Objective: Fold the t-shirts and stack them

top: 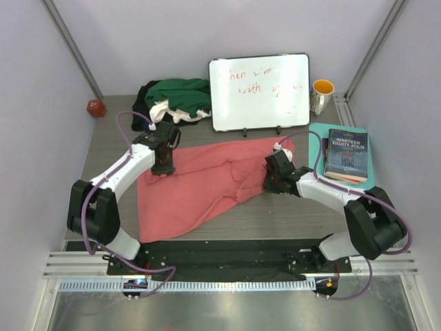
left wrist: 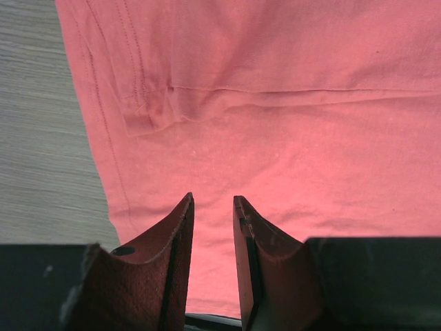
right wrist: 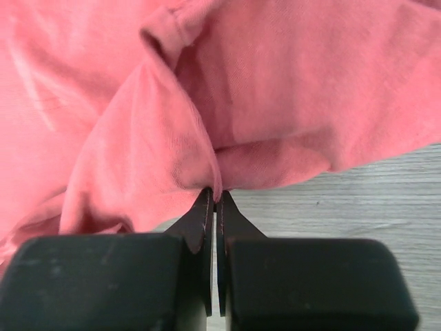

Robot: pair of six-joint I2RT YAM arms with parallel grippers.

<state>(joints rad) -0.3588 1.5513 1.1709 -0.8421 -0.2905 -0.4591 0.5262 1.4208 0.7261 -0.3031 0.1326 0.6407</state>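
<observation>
Because the right pincer (right wrist: 215,196) is pressed together on a fold at the edge of the salmon-pink t-shirt (top: 200,186), with the cloth sprawling leftward from it, the hold looks meant to draw that side over. The left pincer (left wrist: 213,203), part-spread and gripping nothing seen, hangs over the hem, likely to pin it. Beyond both stand the whiteboard (top: 260,91) and a heap of other t-shirts (top: 176,96); the book (top: 346,155) to the right of the right pincer may crowd its swing.

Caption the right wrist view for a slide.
Right gripper closed on a fold at the edge of the salmon-pink t-shirt, grey wood-grain table alongside.
</observation>
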